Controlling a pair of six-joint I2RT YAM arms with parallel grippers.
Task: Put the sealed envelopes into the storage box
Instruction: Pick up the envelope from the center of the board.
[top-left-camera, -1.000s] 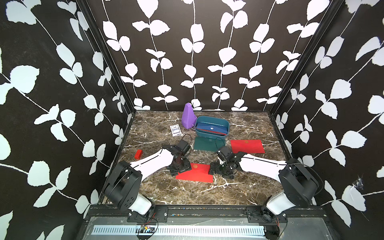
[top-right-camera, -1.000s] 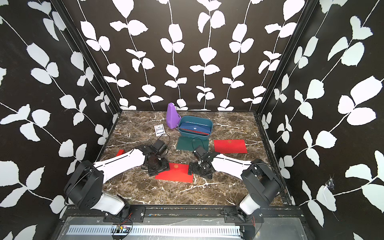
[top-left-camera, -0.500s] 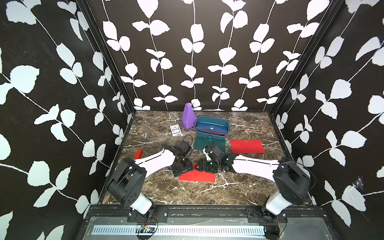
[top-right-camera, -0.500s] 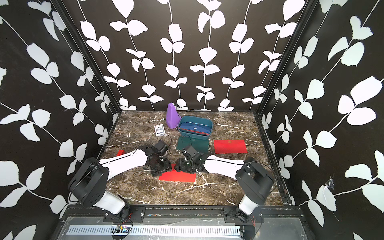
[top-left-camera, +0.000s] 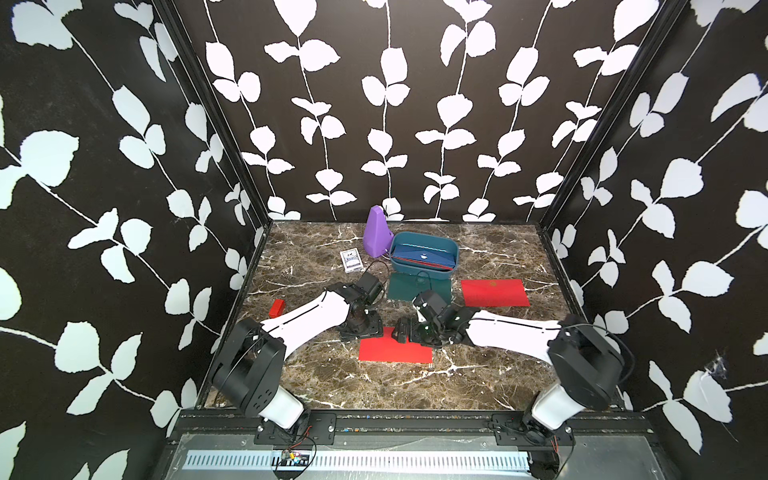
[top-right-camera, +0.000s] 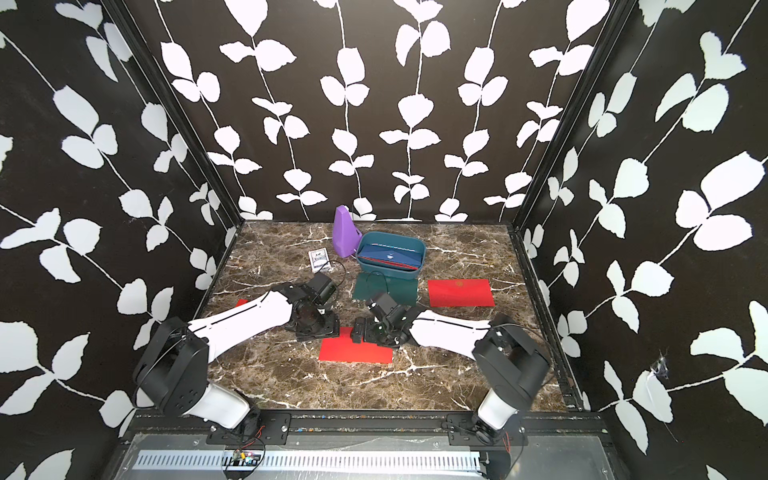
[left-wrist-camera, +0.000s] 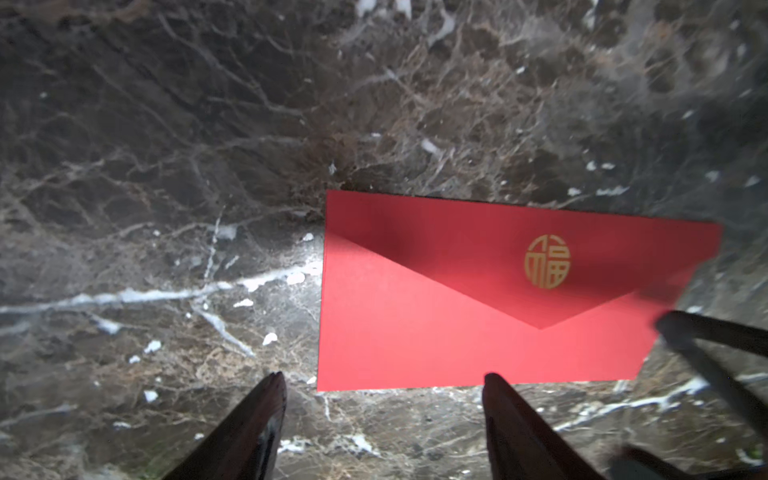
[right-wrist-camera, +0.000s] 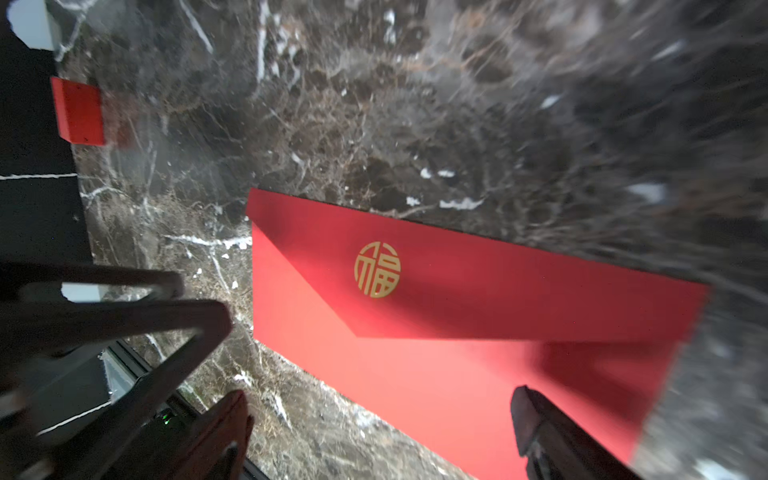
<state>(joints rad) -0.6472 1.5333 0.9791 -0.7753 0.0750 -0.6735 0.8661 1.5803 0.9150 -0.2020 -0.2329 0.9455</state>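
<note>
Step in hand: I judge I am setting up to lift the near red envelope (top-left-camera: 395, 353) off the surface (top-left-camera: 332, 386). It lies flat, flap side up, with the gold emblem showing.
Doing it well: flat paper offers nothing to pinch from above. I would pin one end with one hand and work a fingertip of the other under a long edge, tipping it up before closing. I would come in at a low angle and press slowly.
Watch for: the envelope may slide away instead of lifting, or the flap may crease. My two hands are close together and could knock each other.
Left hand (left-wrist-camera: 384, 378): spread, pinching nothing. One fingertip is over bare surface and the other is at the envelope's long edge.
Right hand (right-wrist-camera: 379, 397): spread wide, holding nothing. One finger is over the envelope's face and the other is off its short end.
Envelope to hands: in both top views its far long edge lies under both hands. My left hand is at the far left corner and my right hand is toward the right end of that edge.
Storage box (top-left-camera: 422, 272): it sits well beyond both hands at the back, just beside the purple pyramid (top-left-camera: 376, 232). A navy envelope (top-left-camera: 419, 254) is on top inside.
Also outside the box: a dark green envelope (top-left-camera: 401, 289) lies just in front of it, and a second red envelope (top-left-camera: 494, 293) lies to my right.
</note>
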